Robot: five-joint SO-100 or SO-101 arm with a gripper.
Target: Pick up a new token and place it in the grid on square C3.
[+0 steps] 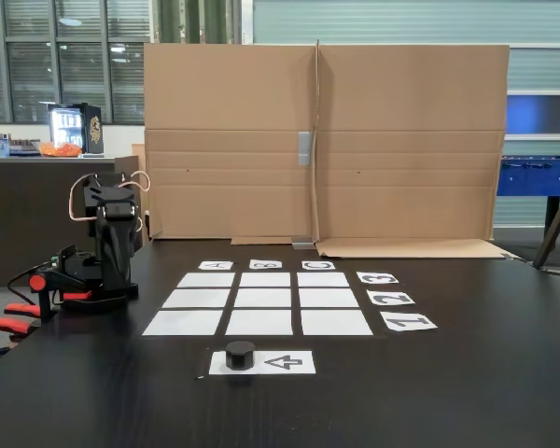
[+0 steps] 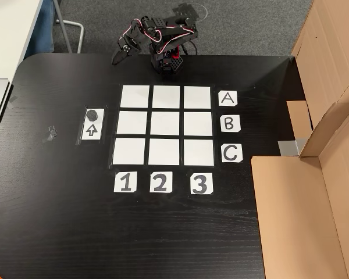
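Observation:
The token (image 1: 240, 354) (image 2: 92, 114), a small black puck, sits on a white sheet printed with an arrow (image 1: 285, 362) (image 2: 91, 130), beside the grid (image 1: 263, 300) (image 2: 166, 124) of nine white cells. Square C3 (image 1: 322, 279) (image 2: 198, 152) is bare; it is the far right cell in a fixed view and the bottom right cell in the view from above. The black arm (image 1: 112, 243) (image 2: 166, 40) is folded up at the table edge. Its gripper (image 2: 116, 58) points down toward the table, fingers together, holding nothing, well away from the token.
Paper labels A, B, C (image 2: 228, 124) and 1, 2, 3 (image 2: 159, 182) edge the grid. A tall cardboard wall (image 1: 322, 140) (image 2: 314, 192) stands along one side of the dark table (image 1: 467, 392) (image 2: 52, 221). Red clamps (image 1: 14, 317) hold the arm's base.

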